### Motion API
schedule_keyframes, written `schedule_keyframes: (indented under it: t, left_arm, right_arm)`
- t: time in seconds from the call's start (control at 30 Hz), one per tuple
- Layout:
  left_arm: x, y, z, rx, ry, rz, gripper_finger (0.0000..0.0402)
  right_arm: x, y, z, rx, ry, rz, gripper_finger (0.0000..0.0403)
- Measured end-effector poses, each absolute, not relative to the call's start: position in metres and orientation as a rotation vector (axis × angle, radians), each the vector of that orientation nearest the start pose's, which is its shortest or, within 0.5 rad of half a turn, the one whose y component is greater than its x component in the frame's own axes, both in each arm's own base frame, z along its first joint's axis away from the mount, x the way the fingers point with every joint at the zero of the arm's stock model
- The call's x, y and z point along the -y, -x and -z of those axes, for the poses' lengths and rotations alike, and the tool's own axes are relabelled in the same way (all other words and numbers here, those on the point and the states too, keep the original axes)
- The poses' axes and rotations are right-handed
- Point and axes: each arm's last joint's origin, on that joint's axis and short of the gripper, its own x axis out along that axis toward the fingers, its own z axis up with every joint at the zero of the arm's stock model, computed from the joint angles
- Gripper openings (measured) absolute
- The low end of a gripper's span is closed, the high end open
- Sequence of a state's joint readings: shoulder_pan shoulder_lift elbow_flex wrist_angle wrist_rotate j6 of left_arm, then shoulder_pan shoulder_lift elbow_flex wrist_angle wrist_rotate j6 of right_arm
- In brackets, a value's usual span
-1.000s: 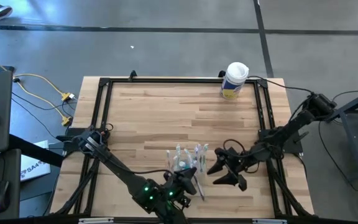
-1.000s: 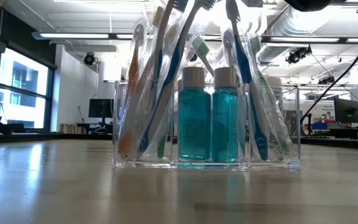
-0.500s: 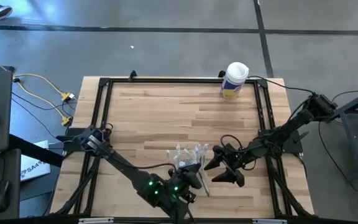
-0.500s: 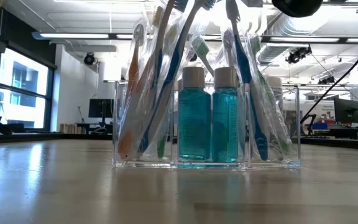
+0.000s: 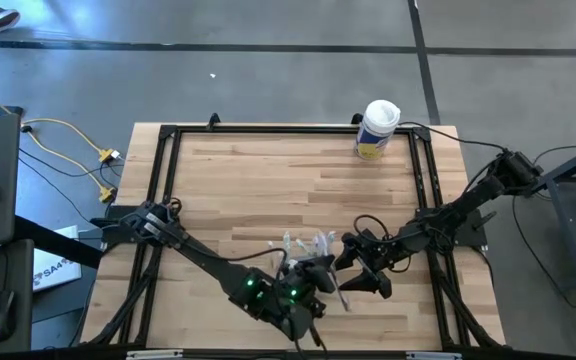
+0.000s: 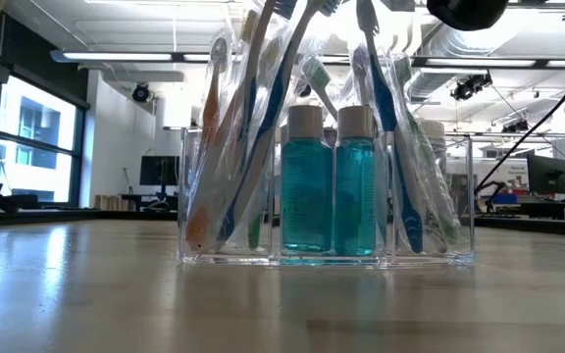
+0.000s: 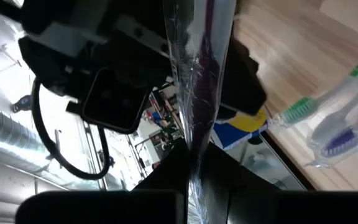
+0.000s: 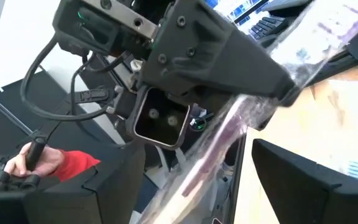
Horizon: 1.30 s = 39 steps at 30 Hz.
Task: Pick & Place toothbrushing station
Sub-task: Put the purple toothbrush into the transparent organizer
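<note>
The toothbrushing station [image 6: 327, 147] is a clear box with wrapped toothbrushes and two teal bottles. It stands on its flat base near the table's front edge and also shows in the high view [image 5: 301, 248]. Just right of it my left gripper [image 5: 320, 278] is shut on a purple toothbrush in a clear wrapper [image 7: 197, 81]. My right gripper [image 5: 355, 272] faces it, open. The wrapped toothbrush [image 8: 229, 137] runs between the right gripper's two fingers [image 8: 291, 177], apart from them. My left gripper pinches the wrapped purple toothbrush between its two fingers [image 7: 191, 163], some way along its length [image 8: 272, 93]; wrapper sticks out on both sides of the hold. The toothbrush slants away from the fingers, lifted clear of the table and the station.
A white canister with a yellow label [image 5: 378, 128] stands at the table's far right corner. A black frame [image 5: 168, 180] runs around the wooden table. Beyond the table, a person's hand and red sleeve [image 8: 36, 162] show in the right wrist view.
My left gripper has carried the wrapped toothbrush toward the table's right edge and a little farther from the front edge, up to my right gripper, rolling slightly. The toothbrush now lies between the right gripper's fingers. The station has stayed in place.
</note>
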<state>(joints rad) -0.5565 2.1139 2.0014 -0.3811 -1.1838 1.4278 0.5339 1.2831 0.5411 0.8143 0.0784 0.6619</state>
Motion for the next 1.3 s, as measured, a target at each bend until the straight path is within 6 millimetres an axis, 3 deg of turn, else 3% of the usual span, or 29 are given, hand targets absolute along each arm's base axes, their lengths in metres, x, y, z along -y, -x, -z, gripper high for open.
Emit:
schedule_keyframes:
  t: [0.5,0.7,1.03,1.3]
  left_arm:
    - [0.226,-0.432,-0.319,-0.696,-1.765,-0.266,0.0016]
    - [0.225,-0.433,-0.317,-0.705,-1.776,-0.26,0.0016]
    - [0.227,-0.432,-0.316,-0.71,-1.797,-0.244,0.0017]
    - [0.228,-0.433,-0.316,-0.663,-1.765,-0.21,0.0047]
  right_arm:
    - [-0.132,-0.227,-0.242,-0.087,-0.656,-0.46,0.0275]
    - [-0.132,-0.228,-0.241,-0.091,-0.629,-0.457,0.0201]
    - [-0.127,-0.231,-0.236,-0.143,-0.61,-0.464,0.0021]
    - [-0.127,-0.23,-0.234,-0.149,-0.56,-0.465,0.0014]
